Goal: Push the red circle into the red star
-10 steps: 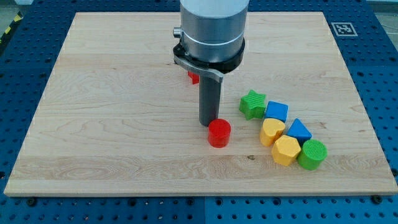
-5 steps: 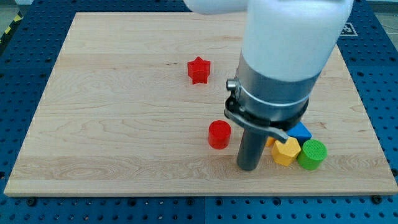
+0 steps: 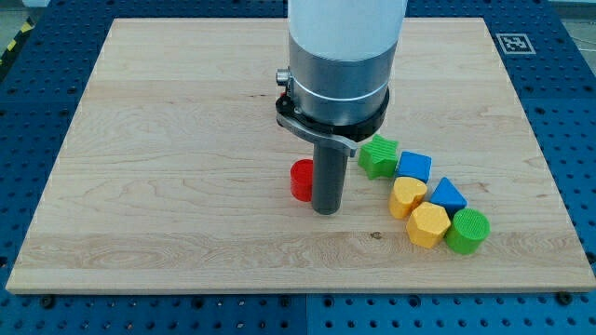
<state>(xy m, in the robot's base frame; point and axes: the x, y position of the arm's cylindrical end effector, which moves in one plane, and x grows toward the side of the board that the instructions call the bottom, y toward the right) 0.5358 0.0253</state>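
Observation:
The red circle lies on the wooden board just left of the middle. My tip rests right against the circle's right side and covers part of it. The red star does not show; the arm's grey body stands over the place where it lay in the earlier frames.
A cluster of blocks lies to the view's right of my tip: a green star, a blue block, a yellow heart, a blue triangle, a yellow hexagon and a green circle.
My tip went from above the red circle round to its lower right, then in against its right side. The circle has slid up and to the left.

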